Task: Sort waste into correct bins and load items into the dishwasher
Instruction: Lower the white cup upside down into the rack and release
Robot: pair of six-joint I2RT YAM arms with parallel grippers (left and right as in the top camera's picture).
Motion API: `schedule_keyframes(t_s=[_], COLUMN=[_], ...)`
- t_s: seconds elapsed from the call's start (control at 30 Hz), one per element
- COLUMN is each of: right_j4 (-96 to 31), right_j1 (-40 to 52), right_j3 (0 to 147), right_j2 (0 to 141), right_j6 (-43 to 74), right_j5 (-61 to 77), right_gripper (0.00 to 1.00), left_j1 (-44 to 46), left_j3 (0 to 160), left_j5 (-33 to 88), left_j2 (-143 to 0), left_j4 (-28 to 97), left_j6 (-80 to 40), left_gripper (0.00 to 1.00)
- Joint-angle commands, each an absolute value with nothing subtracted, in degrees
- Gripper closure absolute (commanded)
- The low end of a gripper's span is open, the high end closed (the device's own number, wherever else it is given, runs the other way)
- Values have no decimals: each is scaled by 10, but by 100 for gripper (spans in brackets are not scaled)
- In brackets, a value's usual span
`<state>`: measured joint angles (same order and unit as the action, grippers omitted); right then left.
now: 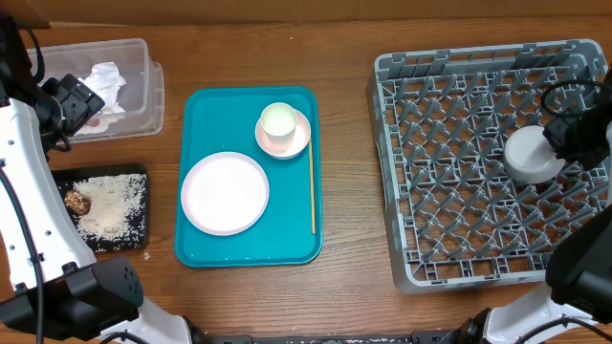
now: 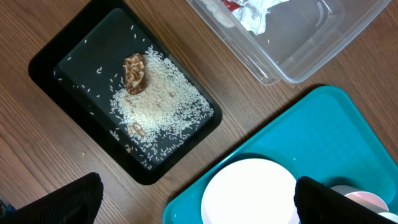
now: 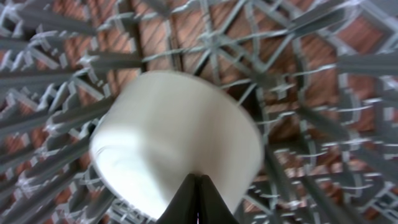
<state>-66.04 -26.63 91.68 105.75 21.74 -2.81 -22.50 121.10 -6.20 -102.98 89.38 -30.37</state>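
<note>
The white bowl (image 1: 526, 153) sits upside down in the grey dish rack (image 1: 459, 191). My right gripper (image 1: 557, 148) is shut on its rim, and the right wrist view shows the bowl (image 3: 174, 137) with the fingers (image 3: 198, 199) pressed together on it. My left gripper (image 1: 76, 103) is open and empty near the clear tub (image 1: 143, 86), which holds the tissue (image 1: 107, 81) and the red wrapper (image 2: 239, 3). The black tray (image 1: 139, 225) holds rice crumbs (image 1: 110, 201) and a brown lump (image 1: 77, 202). The pink plate (image 1: 225, 193), the pink bowl (image 1: 296, 139) with the cup (image 1: 278, 120) in it, and the stick (image 1: 312, 182) lie apart.
The plate, pink bowl and stick lie on the teal tray (image 1: 287, 239) in the middle of the wooden table. The left wrist view looks down on the black tray (image 2: 68, 43), the tub corner (image 2: 298, 50) and the plate (image 2: 249, 190). The rack's upright pegs (image 3: 311, 62) surround the white bowl.
</note>
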Motion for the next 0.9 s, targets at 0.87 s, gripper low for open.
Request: schedule_keyframes(t_s=[0.87], right_j4=[-638], right_j1=[-223], right_j3=[884], right_j2=[1058], right_j6=[211], right_j5=[19], right_gripper=[96], left_j1=[-224], left_j3=[1209], left_j5=[-61], left_j2=[-1035], left_j4=[895], left_j6=[-315], left_gripper=[0])
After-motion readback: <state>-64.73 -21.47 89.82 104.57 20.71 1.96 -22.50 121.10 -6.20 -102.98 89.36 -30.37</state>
